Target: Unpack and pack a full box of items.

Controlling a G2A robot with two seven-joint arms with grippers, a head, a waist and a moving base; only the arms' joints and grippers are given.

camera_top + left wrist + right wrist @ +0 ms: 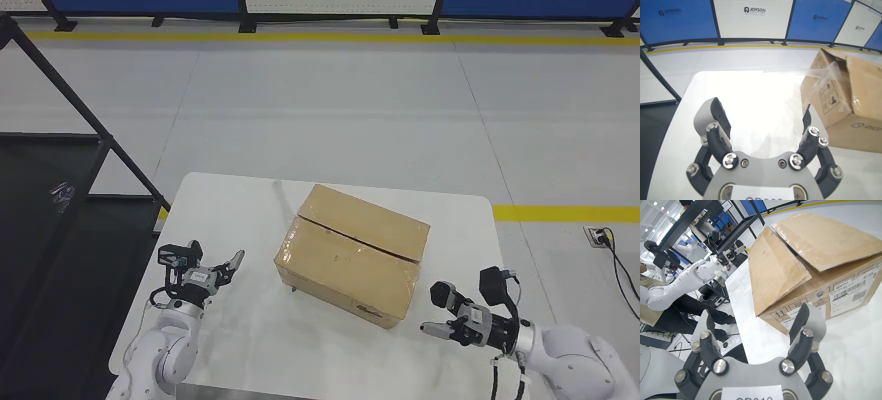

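A brown cardboard box (350, 253) stands in the middle of the white table (250, 330), turned at an angle, its top flaps down but slightly lifted at the seam. Clear tape (826, 73) hangs loose from one corner of the box (853, 91). My left gripper (212, 263) is open over the table's left side, a short way from the box, holding nothing. My right gripper (436, 311) is open near the table's front right, just off the labelled side of the box (810, 262), with nothing in it. The left gripper (734, 251) shows far off in the right wrist view.
A black metal rack (60, 180) stands to the left of the table. Bare tabletop lies in front of and left of the box. A strip of loose tape (283, 196) sticks out from the left side of the box.
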